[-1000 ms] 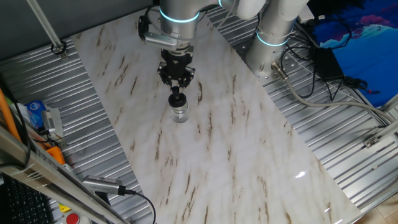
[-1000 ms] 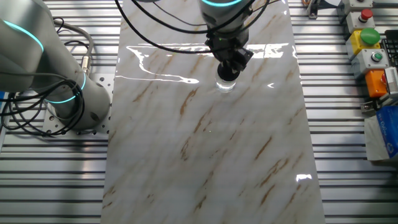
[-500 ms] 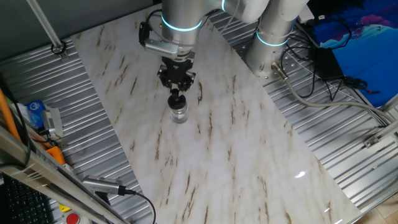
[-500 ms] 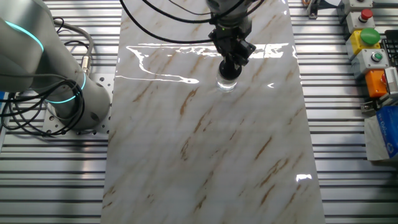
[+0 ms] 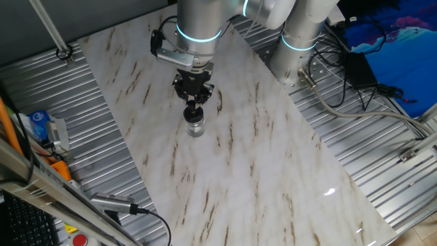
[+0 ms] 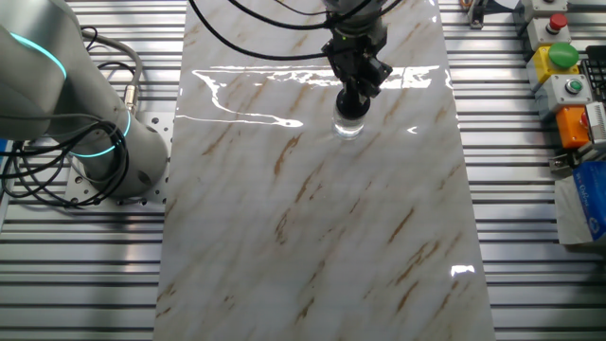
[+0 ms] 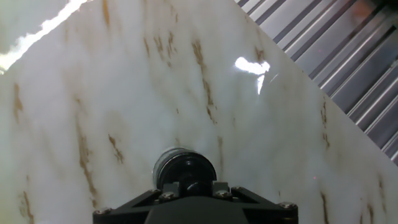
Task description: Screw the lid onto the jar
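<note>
Black lid gripped between my jaws | lid sits atop glass jar | jar upright above marble table

Robotics lab or test cell. A marble-patterned table top lay on a ribbed aluminium bench. Beside the top: loose cables and a push-button control box.

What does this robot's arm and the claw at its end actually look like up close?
The arm is a smooth silver-grey tube with glowing cyan rings at its joints. A grey box sits at its wrist, with a thin black cable looping beside it. The gripper is small, black and angular, with two short fingers and visible screw heads in the hand view. A second, similar arm section trails black cables over the metal table.
</note>
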{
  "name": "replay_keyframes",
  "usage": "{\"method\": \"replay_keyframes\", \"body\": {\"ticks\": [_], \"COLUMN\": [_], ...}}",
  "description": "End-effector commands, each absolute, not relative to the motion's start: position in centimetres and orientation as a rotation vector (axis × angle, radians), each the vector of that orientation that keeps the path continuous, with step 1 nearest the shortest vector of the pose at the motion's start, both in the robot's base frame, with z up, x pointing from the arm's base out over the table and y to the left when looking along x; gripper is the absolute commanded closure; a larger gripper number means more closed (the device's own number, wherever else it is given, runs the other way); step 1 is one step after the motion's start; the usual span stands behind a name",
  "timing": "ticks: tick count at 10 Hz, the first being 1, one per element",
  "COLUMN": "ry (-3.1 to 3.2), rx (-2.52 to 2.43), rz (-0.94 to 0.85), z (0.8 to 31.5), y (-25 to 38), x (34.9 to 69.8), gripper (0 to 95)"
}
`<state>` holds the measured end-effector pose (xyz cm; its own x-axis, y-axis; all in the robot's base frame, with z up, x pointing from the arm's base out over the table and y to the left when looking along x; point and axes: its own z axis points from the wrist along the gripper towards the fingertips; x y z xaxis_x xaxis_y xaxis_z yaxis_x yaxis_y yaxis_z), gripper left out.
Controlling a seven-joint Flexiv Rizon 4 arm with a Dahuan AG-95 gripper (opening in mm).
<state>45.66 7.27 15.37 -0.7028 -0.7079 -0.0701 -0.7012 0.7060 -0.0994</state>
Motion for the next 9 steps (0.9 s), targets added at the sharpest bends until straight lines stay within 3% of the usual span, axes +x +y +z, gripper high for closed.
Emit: {"method": "replay_keyframes", "body": {"ticks": [1,9], "ry": [2.822,2.855], "rx": [-1.135,-1.107], "rz": [-0.123,-0.222], "z": [15.22,15.07], "y": [7.58,7.84], "x": [45.98,46.15], "gripper": [95.0,95.0]}}
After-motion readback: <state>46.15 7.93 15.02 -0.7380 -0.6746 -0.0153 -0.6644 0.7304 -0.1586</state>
